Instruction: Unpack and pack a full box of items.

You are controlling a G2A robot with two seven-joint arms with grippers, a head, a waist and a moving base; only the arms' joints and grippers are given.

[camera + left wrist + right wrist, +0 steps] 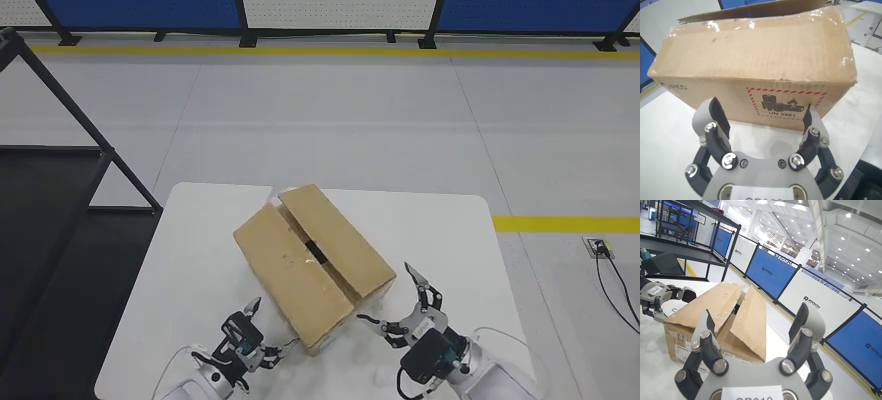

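A brown cardboard box (312,262) lies at an angle on the white table (200,250). Its two top flaps (734,309) meet at a slight gap, a little raised; the inside is hidden. My left gripper (257,330) stands open near the table's front edge, just off the box's long left side. That side (761,62) carries a red-bordered warning label (785,103), with my left gripper (762,115) open and empty close before it. My right gripper (396,298) is open at the box's front right corner. In the right wrist view, my right gripper (753,321) is empty beside the box, and the left gripper (664,298) shows beyond.
Bare white tabletop lies to the left of the box and behind it at the right (440,230). A black metal frame rack (60,170) stands beside the table's left side. Blue and white partition panels (776,275) line the floor beyond a yellow stripe.
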